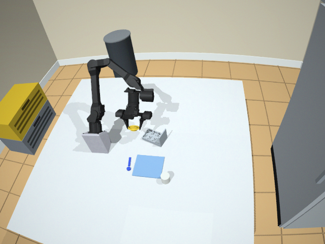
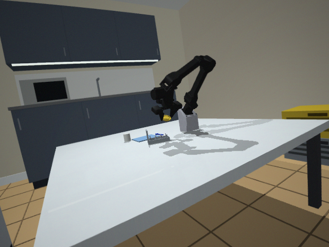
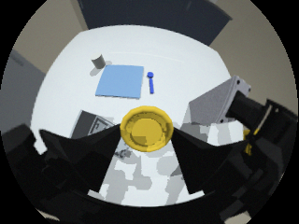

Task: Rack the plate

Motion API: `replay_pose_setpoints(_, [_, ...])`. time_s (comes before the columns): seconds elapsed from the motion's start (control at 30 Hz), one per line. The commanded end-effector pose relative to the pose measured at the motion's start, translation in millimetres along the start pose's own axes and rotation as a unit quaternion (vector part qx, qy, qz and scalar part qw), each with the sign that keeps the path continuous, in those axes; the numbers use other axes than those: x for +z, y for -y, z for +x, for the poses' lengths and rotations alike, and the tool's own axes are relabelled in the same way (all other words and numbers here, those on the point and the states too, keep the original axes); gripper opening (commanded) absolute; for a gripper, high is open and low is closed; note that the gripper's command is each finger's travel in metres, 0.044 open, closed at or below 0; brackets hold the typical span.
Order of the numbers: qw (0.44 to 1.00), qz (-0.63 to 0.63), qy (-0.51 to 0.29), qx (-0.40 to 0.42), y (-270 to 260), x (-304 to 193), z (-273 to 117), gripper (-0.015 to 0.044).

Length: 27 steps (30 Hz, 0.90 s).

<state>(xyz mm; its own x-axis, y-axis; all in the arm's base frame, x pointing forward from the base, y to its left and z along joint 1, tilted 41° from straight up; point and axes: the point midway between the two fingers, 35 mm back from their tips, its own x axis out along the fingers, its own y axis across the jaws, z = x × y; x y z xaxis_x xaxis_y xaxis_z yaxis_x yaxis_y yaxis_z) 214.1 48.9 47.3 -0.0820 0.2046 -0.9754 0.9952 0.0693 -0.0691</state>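
A small round yellow plate (image 1: 133, 127) (image 2: 166, 118) (image 3: 147, 129) is held in the air, gripped at opposite sides of its rim. My gripper (image 1: 134, 128) (image 2: 167, 118) (image 3: 147, 128) is shut on it. In the exterior view the plate looks tilted; its round face shows in the wrist view. The grey dish rack (image 1: 164, 138) (image 2: 159, 140) (image 3: 82, 125) stands on the table, with a tall panel at one end and rows of short upright rails. The plate is above the table, beside the rack and clear of it. In the wrist view the left finger hides part of the rack.
A blue mat (image 1: 149, 166) (image 2: 142, 138) (image 3: 121, 81) lies beyond the rack, with a blue spoon (image 1: 129, 161) (image 2: 159, 134) (image 3: 151, 85) beside it. A pale cup (image 1: 165, 178) (image 2: 127, 137) (image 3: 98, 62) stands at the mat's corner. The arm's grey base block (image 1: 98, 144) (image 2: 188, 122) (image 3: 209, 106) is near.
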Motion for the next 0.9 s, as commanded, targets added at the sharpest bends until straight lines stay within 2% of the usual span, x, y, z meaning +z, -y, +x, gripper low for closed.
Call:
replay_pose_setpoints(0.0, [0.999, -0.023, 0.038, 0.012, -3.1, 1.8, 9.5, 0.0000])
replay_pose_setpoints(0.4, [0.981, -0.102, 0.151, 0.065, -14.3, 1.3, 33.7, 0.0000])
replay_pose_setpoints(0.87, [0.934, -0.182, 0.266, 0.152, -26.6, -8.2, 48.0, 0.0000])
